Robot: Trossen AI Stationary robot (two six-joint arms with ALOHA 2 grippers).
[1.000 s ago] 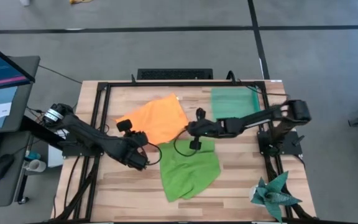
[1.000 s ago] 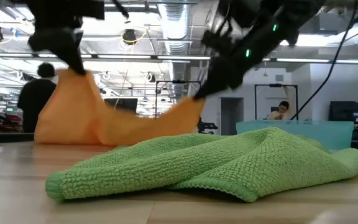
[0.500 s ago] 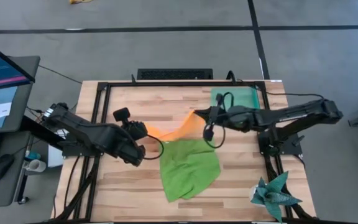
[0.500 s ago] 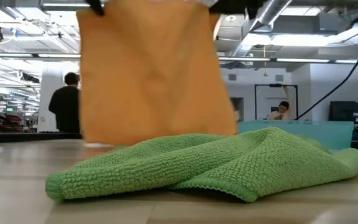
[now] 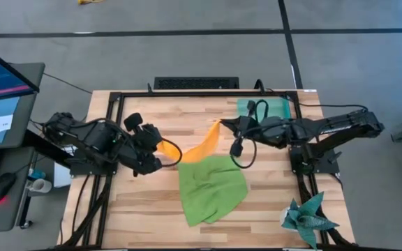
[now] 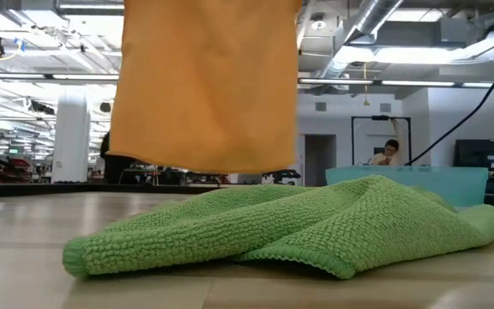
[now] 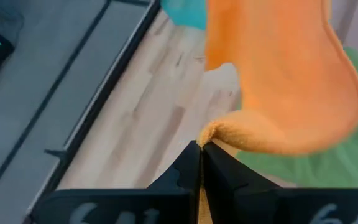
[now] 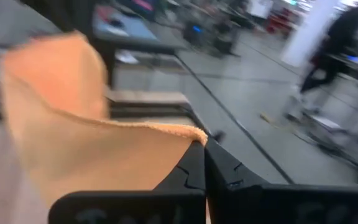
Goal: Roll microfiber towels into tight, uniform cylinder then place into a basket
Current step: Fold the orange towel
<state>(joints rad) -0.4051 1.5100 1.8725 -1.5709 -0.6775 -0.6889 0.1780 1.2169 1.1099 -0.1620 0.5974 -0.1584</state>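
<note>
The orange towel (image 5: 195,144) hangs as a sheet between my two grippers, above the table; in the low view its lower edge (image 6: 200,163) is clear of the tabletop. My left gripper (image 5: 163,148) is shut on one upper corner, my right gripper (image 5: 221,126) on the other. The lime green towel (image 5: 211,188) lies crumpled on the table below and nearer, resting on its underside. The teal basket (image 5: 264,107) stands at the far right, behind my right arm. My left gripper pinches one upper corner of the orange towel (image 7: 211,132) between its two shut fingers. The towel hangs below, clear of the table. My right gripper pinches the other upper corner (image 8: 191,132) between its two shut fingers, coming from the table's right side. The top edge runs between the grippers with a slight sag.
A dark teal spiky star-shaped plant stands at the near right corner. A black frame (image 5: 110,139) edges the table. Bare wood shows at the near left and along the far edge. A person (image 6: 391,153) shows in the room beyond.
Both grippers have risen with the orange towel's corners. My right gripper has also gone toward the far right. The towel, which lay mostly on the table, has been lifted clear and now hangs as a flat sheet between the grippers.
</note>
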